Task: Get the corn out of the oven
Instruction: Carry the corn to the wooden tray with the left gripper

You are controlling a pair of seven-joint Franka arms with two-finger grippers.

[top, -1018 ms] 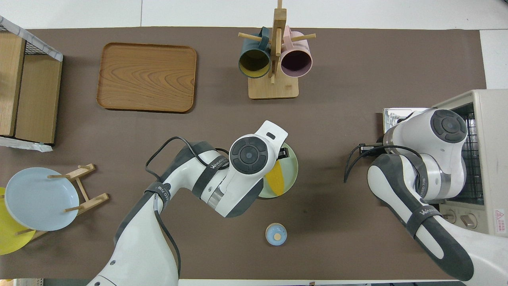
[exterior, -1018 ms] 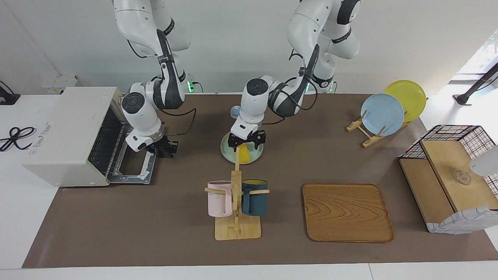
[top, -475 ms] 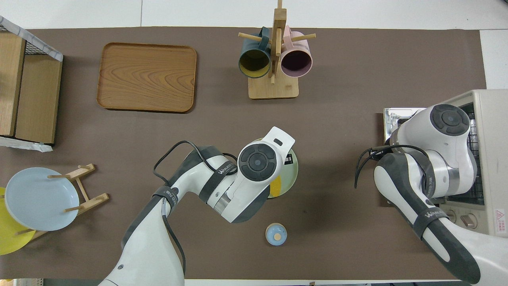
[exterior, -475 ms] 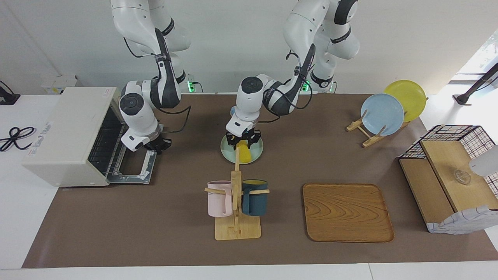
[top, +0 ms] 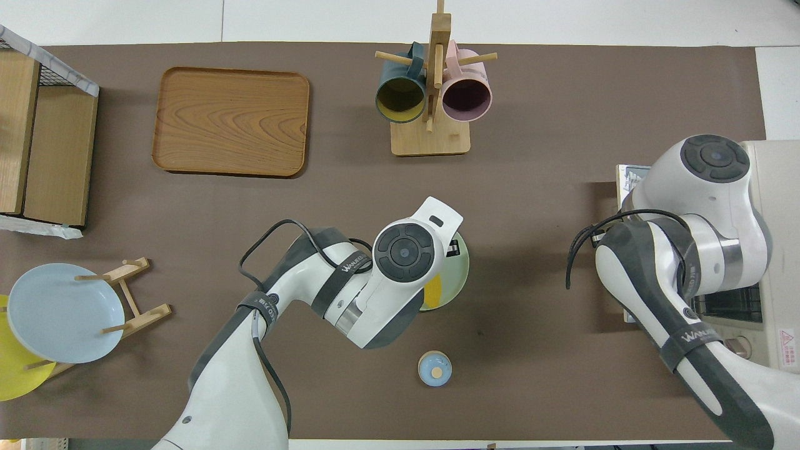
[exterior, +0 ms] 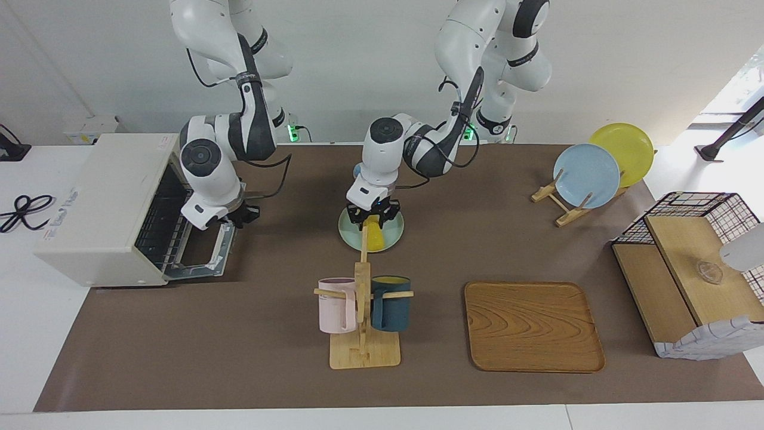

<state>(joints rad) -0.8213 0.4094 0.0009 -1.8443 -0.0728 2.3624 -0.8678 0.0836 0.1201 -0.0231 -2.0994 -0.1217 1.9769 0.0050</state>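
The yellow corn (exterior: 373, 237) lies on a pale green plate (exterior: 392, 230) mid-table; in the overhead view the corn (top: 433, 292) shows only partly under the left arm. My left gripper (exterior: 373, 216) is low over the corn's end nearer the robots, closed on it, a finger on each side. The cream-white oven (exterior: 101, 203) stands at the right arm's end, and its drop-down door (exterior: 203, 254) is tilted a little up from flat. My right gripper (exterior: 237, 218) is at the door's handle edge. No corn shows on the oven's rack.
A wooden mug rack (exterior: 363, 310) with a pink and a dark blue mug stands farther out than the plate. A wooden tray (exterior: 533, 325), a plate stand (exterior: 588, 176) and a wire-and-wood basket (exterior: 686, 269) fill the left arm's end. A small blue lidded pot (top: 434, 367) sits near the robots.
My right gripper moved in to the oven door's edge and the door has tilted up from flat. My left gripper shifted slightly over the corn; the corn has not moved.
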